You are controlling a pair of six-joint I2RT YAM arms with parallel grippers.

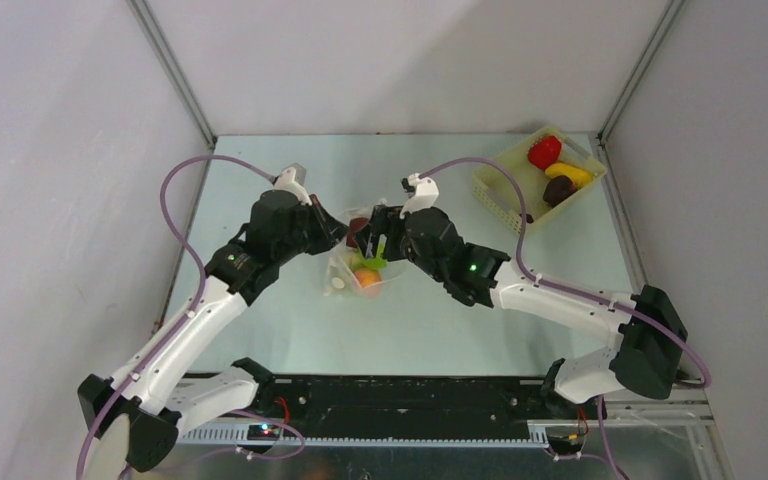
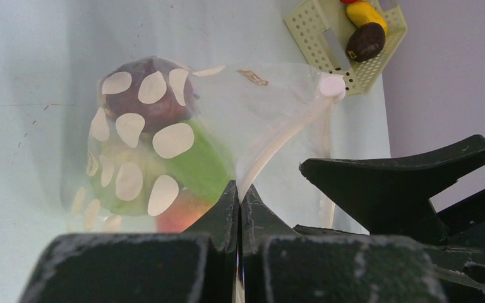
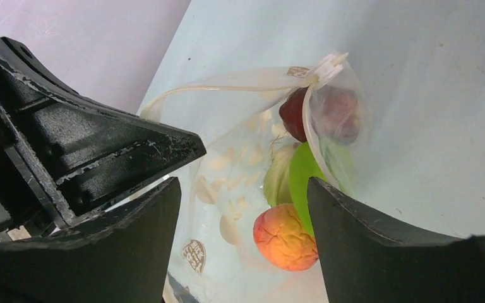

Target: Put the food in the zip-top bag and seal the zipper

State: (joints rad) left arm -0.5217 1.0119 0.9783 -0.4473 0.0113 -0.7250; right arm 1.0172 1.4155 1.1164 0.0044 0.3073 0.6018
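The zip-top bag (image 1: 358,270) lies mid-table, its mouth open. Inside it are a dark maroon food (image 2: 148,95), a green food (image 2: 196,164) and an orange food (image 3: 284,237). My left gripper (image 2: 240,192) is shut on the zipper (image 2: 284,136), the whitish strip along the mouth, and shows in the top view (image 1: 338,232) at the bag's far left. My right gripper (image 3: 243,189) is open and empty over the bag's mouth, its fingers either side of the orange food; it also shows in the top view (image 1: 378,245). A white slider (image 3: 328,63) sits at the strip's end.
A pale yellow perforated basket (image 1: 500,185) stands at the back right and holds a red food (image 1: 544,152), a yellow food (image 1: 570,174) and a dark maroon food (image 1: 559,190). Grey walls close in the table on the left, back and right.
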